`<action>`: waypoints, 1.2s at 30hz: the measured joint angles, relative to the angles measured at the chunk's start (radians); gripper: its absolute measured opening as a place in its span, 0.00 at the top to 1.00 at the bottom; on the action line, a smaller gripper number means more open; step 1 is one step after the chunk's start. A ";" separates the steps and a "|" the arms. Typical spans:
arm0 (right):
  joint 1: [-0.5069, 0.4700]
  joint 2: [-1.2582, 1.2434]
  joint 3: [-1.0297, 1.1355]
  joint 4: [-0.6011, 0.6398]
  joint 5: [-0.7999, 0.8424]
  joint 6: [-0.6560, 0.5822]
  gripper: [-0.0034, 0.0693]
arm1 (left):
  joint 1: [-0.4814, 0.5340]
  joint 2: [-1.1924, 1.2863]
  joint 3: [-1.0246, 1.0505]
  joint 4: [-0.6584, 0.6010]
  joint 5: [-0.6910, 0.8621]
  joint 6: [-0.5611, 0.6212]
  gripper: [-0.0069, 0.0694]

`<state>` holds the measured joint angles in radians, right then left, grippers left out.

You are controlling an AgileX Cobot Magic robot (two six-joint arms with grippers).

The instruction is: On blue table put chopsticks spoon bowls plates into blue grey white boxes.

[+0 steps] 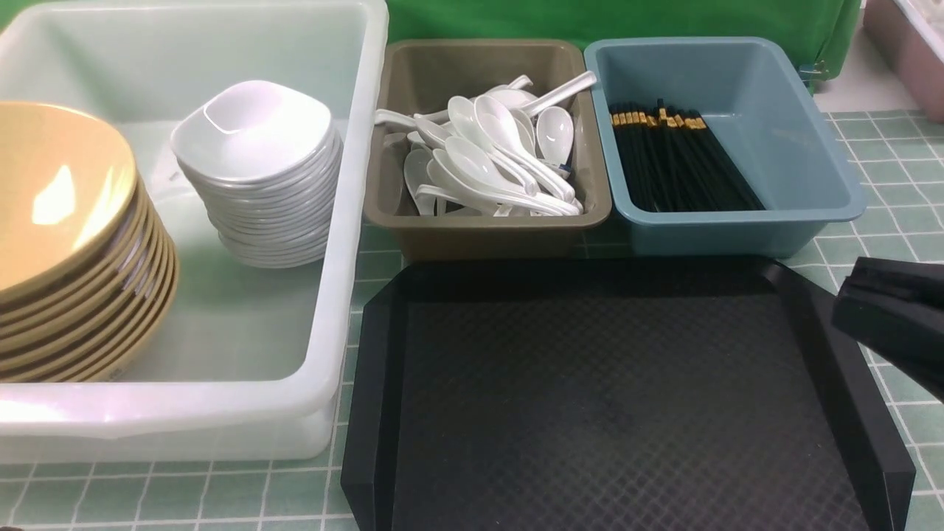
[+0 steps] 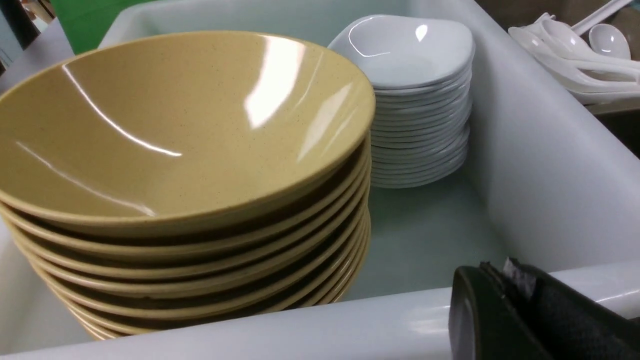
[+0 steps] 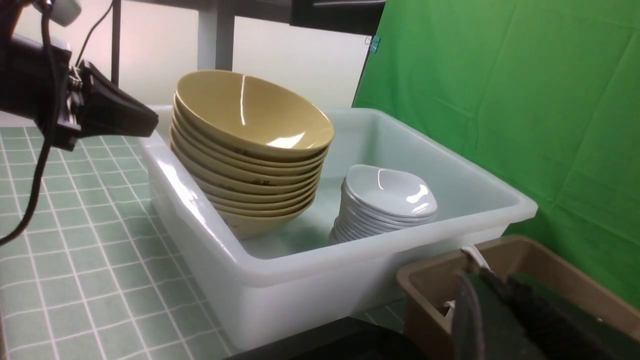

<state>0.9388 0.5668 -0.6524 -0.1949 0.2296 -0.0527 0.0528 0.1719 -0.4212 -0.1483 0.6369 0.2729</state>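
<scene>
**A:** Anything left to sort?

**B:** Not that I can see. The tray is bare. The bowls and plates stand in two stacks in the tub. The spoons lie heaped in the grey box, and the chopsticks lie in the blue box. All three boxes sit on the table.

**A:** And the grippers?

**B:** The left gripper hangs by the tub's rim, near the bowls, with its jaws pressed together and empty. The right gripper is over the tray's right edge and holds nothing. Its jaws are close together, but I cannot tell if they are fully closed.

**A:** So the step is to back off?

**B:** I judge so. Raise the left one first, then draw it away. The bowl stack leans and stands above the rim, so a nudge could tip it. Take the right one up and outward, clear of the tray's rim and the blue box.
</scene>
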 joint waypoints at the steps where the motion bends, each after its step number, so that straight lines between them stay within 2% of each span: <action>1: 0.000 0.000 0.000 0.000 0.000 0.000 0.82 | 0.000 0.000 0.000 0.000 0.003 0.000 0.91; 19: 0.000 -0.014 0.025 0.000 -0.005 0.000 0.80 | 0.000 0.000 0.000 0.000 0.014 0.000 0.91; 23: -0.038 -0.075 0.099 0.000 -0.011 0.007 0.88 | 0.000 0.000 0.000 0.000 0.015 0.000 0.91; 25: -0.095 -0.121 0.151 0.000 -0.013 0.043 0.90 | 0.000 0.000 0.000 0.000 0.017 0.000 0.91; 26: -0.156 -0.155 0.195 0.000 -0.014 0.083 0.90 | 0.000 0.000 0.000 0.000 0.017 0.000 0.91; 27: -0.166 -0.166 0.201 0.000 -0.016 0.088 0.90 | 0.000 0.000 0.000 0.000 0.017 0.000 0.91; 31: -0.419 -0.301 0.346 -0.001 -0.019 0.192 0.90 | 0.000 0.000 0.000 0.000 0.017 0.000 0.91; 36: -0.705 -0.443 0.489 -0.001 -0.019 0.225 0.90 | 0.000 0.000 0.000 0.000 0.017 0.000 0.91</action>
<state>0.2342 0.1241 -0.1632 -0.1958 0.2109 0.1727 0.0528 0.1719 -0.4212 -0.1483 0.6541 0.2729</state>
